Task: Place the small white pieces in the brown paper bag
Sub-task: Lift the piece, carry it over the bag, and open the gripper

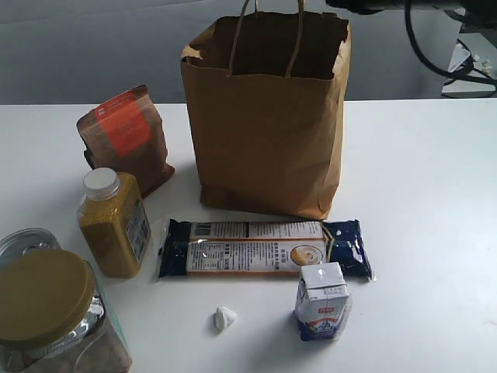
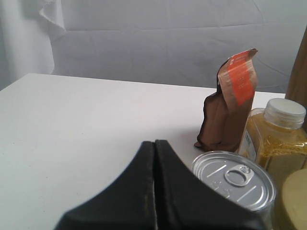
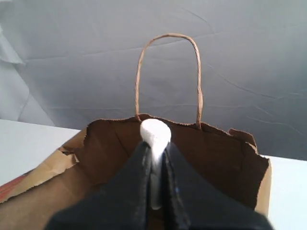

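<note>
The tall brown paper bag (image 1: 268,116) stands open at the back middle of the table, its twisted handles upright. One small white piece (image 1: 225,318) lies on the table near the front, left of the milk carton. My right gripper (image 3: 155,143) is shut on another white piece (image 3: 155,132), held above the bag's open mouth (image 3: 192,153); in the exterior view only part of that arm (image 1: 373,5) shows at the top edge. My left gripper (image 2: 154,143) is shut and empty, well above the table beside a tin. A third piece is not in view.
A brown pouch with orange label (image 1: 124,136), a spice jar (image 1: 114,221), a long blue snack packet (image 1: 260,249), a white-and-blue carton (image 1: 322,301), a pull-tab tin (image 2: 235,179) and a gold-lidded jar (image 1: 46,307) stand around the bag.
</note>
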Action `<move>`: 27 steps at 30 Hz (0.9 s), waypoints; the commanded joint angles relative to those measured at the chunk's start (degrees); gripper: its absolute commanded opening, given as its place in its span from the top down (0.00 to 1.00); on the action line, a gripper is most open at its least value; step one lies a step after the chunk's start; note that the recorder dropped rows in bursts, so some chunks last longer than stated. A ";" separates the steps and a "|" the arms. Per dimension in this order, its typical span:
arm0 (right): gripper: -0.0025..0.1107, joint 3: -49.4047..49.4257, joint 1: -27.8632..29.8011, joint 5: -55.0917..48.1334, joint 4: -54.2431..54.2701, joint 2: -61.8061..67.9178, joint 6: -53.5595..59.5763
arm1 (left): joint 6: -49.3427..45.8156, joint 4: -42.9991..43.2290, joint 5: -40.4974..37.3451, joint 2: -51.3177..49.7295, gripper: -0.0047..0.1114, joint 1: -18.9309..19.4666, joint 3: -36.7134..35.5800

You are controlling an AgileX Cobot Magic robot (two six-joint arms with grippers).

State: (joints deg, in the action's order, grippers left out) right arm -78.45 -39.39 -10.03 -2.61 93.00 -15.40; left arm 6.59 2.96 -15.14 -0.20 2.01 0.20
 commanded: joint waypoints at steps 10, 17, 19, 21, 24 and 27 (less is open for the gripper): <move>0.57 -1.71 -0.05 -2.53 2.61 1.85 0.00 | 0.31 -0.45 0.13 0.20 0.96 -0.31 -0.20; 0.83 -1.71 -0.05 -5.90 -0.24 -1.99 0.00 | 0.31 -0.45 0.13 0.20 0.96 -0.31 -0.20; 0.98 -1.60 -0.05 -8.64 -3.83 -3.93 0.00 | 0.31 -0.45 0.13 0.20 0.96 -0.31 -0.20; 0.98 -1.60 -0.05 -12.29 -7.25 -6.09 0.00 | 0.31 -0.45 0.13 0.20 0.96 -0.31 -0.20; 0.98 -0.24 -0.05 -19.01 -16.26 -9.06 -4.16 | 0.31 -0.45 0.13 0.20 0.96 -0.31 -0.20; 0.98 4.66 -0.05 -26.32 -26.66 -12.28 -13.66 | 0.31 -0.45 0.13 0.20 0.96 -0.31 -0.20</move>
State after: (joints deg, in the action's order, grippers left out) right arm -77.80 -39.39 -29.55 -20.45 83.32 -21.53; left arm 6.59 2.96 -15.14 -0.20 2.01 0.20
